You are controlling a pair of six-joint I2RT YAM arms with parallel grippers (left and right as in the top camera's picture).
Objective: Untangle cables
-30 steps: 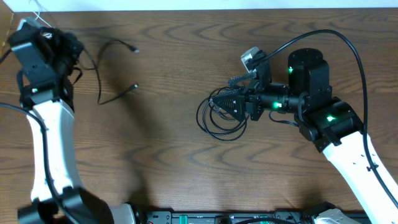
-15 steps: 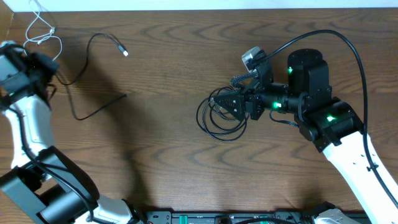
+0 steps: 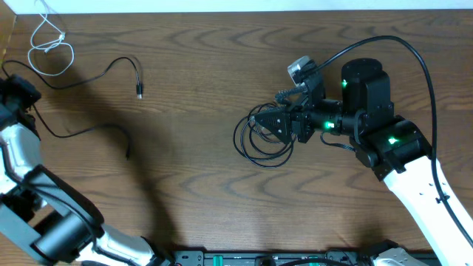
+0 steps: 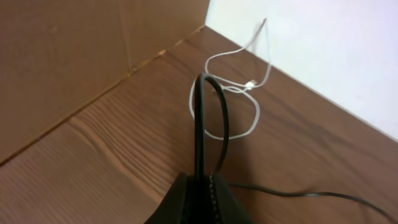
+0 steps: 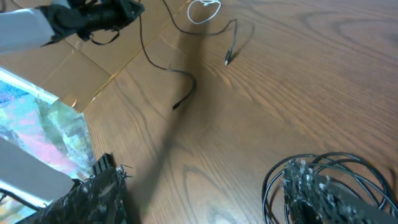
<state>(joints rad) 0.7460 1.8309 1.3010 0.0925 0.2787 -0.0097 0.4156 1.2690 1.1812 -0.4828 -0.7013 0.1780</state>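
Spanning every view, the wooden table (image 3: 192,185) carries all the cables. The right gripper (image 3: 272,123) hangs high near its middle, jaws spread wide and clamping nothing. One finger (image 5: 305,186) overlaps a coil (image 3: 255,144) of black cables lying on the wood. The left gripper (image 3: 18,92) sits at the far left edge, pinched shut on a thin black cable (image 3: 138,87) whose ends trail right across the table. A white cable (image 3: 48,44) lies looped in the back left corner, well apart from the coil.
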